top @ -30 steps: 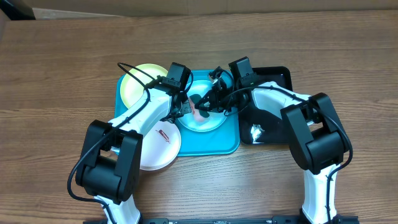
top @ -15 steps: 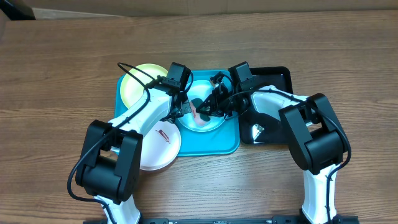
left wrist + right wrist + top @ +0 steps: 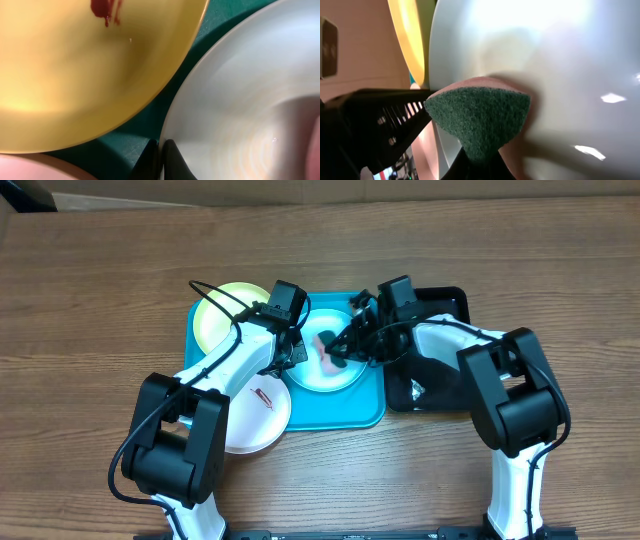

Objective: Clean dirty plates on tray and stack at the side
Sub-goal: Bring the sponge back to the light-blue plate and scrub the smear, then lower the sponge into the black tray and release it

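Observation:
The turquoise tray (image 3: 345, 408) holds a yellow-green plate (image 3: 222, 315) at its far left and a pale blue plate (image 3: 325, 372) in the middle. A white plate (image 3: 255, 415) with a red smudge overlaps the tray's near-left corner. My left gripper (image 3: 293, 358) is shut on the pale blue plate's left rim (image 3: 172, 115), one finger over the plate and one over the tray floor (image 3: 125, 145). My right gripper (image 3: 342, 350) is shut on a sponge (image 3: 480, 117), pink side pressed against the pale blue plate (image 3: 545, 55). The yellow-green plate (image 3: 75, 75) carries a red smear near its top.
A glossy black tray (image 3: 445, 308) lies right of the turquoise one, under my right arm. Bare wooden table (image 3: 100, 280) surrounds both trays. The left arm's cable loops above the yellow-green plate.
The right gripper has slid the sponge to the right and slightly away across the pale blue plate. The left gripper stays on the rim.

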Controlling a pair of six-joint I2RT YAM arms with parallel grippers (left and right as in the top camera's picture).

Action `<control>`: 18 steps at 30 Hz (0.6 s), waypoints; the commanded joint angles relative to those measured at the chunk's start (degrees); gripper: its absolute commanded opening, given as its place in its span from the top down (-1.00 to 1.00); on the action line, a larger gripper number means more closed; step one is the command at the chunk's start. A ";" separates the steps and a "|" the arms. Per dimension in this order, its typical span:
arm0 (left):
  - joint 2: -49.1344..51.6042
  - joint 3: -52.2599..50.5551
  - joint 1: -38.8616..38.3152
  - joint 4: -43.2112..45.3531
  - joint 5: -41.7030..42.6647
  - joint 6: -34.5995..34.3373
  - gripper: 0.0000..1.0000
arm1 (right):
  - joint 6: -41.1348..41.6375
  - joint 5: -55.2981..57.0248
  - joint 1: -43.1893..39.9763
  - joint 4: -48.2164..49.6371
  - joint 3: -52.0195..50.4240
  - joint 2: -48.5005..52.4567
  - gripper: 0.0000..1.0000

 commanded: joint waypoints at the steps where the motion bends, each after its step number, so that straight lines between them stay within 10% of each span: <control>1: -0.35 -0.48 0.28 0.04 -1.40 0.72 0.92 | -1.33 -0.79 -2.16 0.22 0.74 -3.32 0.93; 18: -0.35 -0.48 0.28 0.02 -1.40 0.74 0.91 | -2.47 -6.14 -4.98 -5.05 3.72 -15.61 0.93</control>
